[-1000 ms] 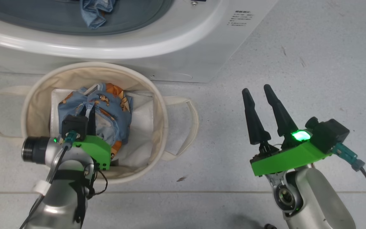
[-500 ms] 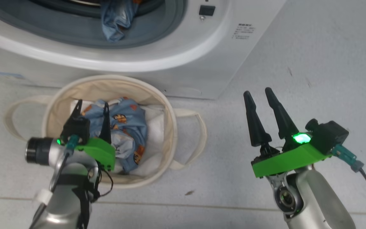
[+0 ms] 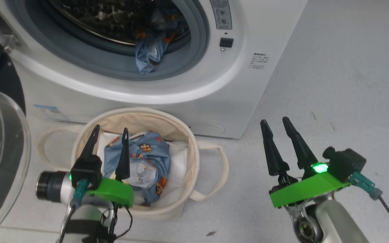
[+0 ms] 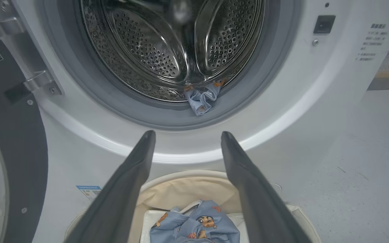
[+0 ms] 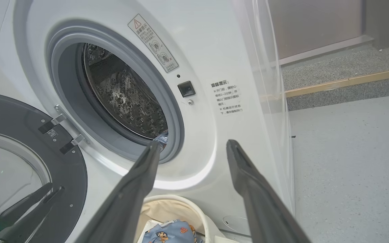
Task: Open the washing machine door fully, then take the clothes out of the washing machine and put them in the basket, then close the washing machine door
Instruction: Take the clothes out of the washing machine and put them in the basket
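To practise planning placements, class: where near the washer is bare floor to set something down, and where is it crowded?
Bare floor lies between the basket and the right claw, and to the right of the washing machine. Crowded: the basket holds clothes, the left claw hangs over it, and the open washing machine door stands at its left.

The washing machine (image 3: 214, 84) has a glossy white shell, a matt grey seal (image 4: 130, 109) and a shiny perforated metal drum (image 4: 140, 44), the washing machine door (image 3: 2, 135) pairs a glossy black rim with clear glass, the basket (image 3: 187, 158) is cream woven cloth, the clothes (image 3: 147, 152) soft printed fabric, the floor (image 3: 333, 67) matt speckled grey.
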